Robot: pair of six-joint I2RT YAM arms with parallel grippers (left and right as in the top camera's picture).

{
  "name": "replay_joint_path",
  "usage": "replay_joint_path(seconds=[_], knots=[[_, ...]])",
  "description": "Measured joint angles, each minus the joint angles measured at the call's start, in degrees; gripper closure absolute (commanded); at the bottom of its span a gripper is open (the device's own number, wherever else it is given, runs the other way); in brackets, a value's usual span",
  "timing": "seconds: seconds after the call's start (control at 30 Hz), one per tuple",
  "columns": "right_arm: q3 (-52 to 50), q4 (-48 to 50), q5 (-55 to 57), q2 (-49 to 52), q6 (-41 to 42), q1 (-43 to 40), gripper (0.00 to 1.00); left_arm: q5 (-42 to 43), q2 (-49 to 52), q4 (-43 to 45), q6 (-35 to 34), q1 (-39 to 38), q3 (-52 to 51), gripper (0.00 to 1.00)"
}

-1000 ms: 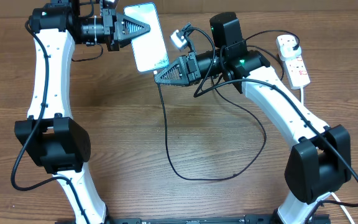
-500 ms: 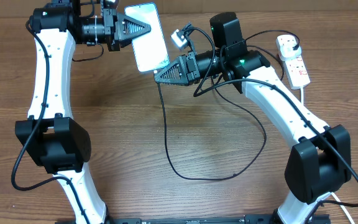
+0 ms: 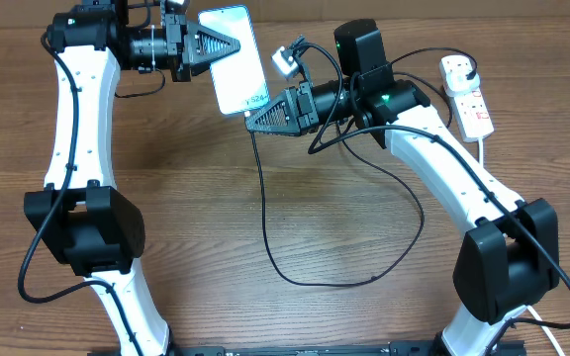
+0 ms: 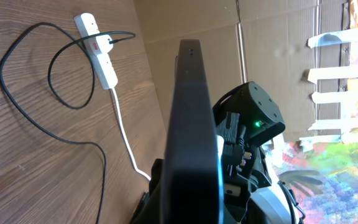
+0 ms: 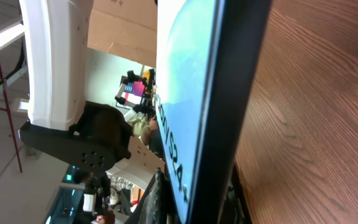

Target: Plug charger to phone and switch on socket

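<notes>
The left gripper (image 3: 233,44) has its jaws closed tight on the long side of a slim rectangular smartphone with a light blue-teal screen and thin dark frame (image 3: 239,71). It holds the phone up in the air over the far edge of the wooden tabletop (image 3: 196,218), a little left of the middle, with the screen facing upward. From the left wrist the phone (image 4: 191,124) shows edge-on as a dark strip. The right gripper (image 3: 250,125) is right at the phone's near end, where the dark text sits, and its jaws are pinched together. A long thin black charger cable (image 3: 265,218) leads straight out from its tips. I cannot make out the connector itself, nor whether it has gone into the phone. The right wrist camera sees the phone's edge and screen (image 5: 222,93) up close. The charger cable loops down across the middle of the tabletop and back to a white elongated power strip with red markings (image 3: 475,107) lying by the far right corner. Its black plug sits in the power strip, and a thick white cord (image 3: 485,148) trails off toward the right edge.
</notes>
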Motion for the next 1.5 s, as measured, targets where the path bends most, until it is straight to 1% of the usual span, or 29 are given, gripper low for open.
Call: replay_joint_path(seconds=[1.5], knots=[[0.0,0.72,-1.03,0.0,0.24,0.0,0.96,1.4,0.0,-0.04,0.02,0.0,0.0,0.96]])
